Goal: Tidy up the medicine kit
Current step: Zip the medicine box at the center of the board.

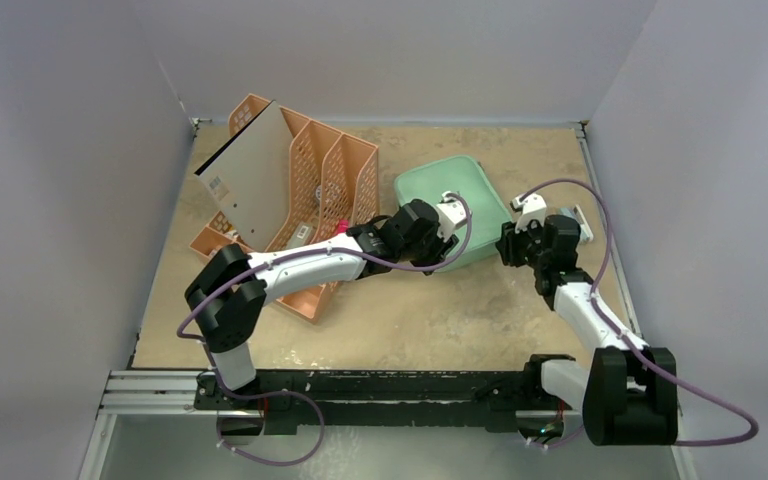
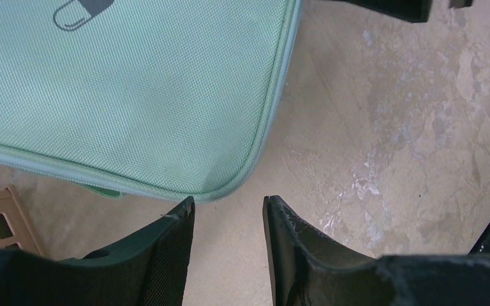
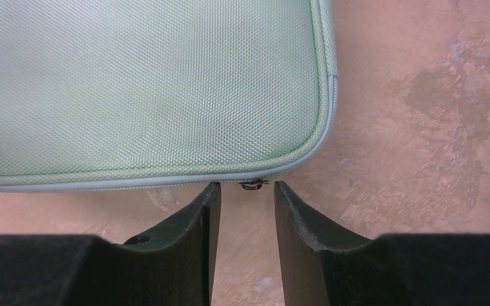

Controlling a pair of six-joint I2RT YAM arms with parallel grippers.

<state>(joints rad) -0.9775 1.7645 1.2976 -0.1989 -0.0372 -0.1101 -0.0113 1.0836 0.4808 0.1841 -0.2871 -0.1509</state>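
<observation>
The medicine kit (image 1: 445,185) is a mint-green soft case lying flat and zipped shut on the table, right of centre. My left gripper (image 1: 463,245) hovers at its near edge. In the left wrist view this gripper (image 2: 228,203) is open and empty, its left fingertip just short of the kit's rounded corner (image 2: 134,95). My right gripper (image 1: 510,243) is at the near right corner. In the right wrist view it (image 3: 247,186) is open, and the small metal zipper pull (image 3: 254,185) sits between the fingertips, ungripped, against the kit's edge (image 3: 147,89).
An orange mesh file rack (image 1: 305,195) with a beige folder (image 1: 250,180) stands to the left of the kit, under my left forearm. Its corner (image 2: 0,223) shows in the left wrist view. White walls enclose the table on three sides. A small white item (image 1: 582,222) lies by the right wall.
</observation>
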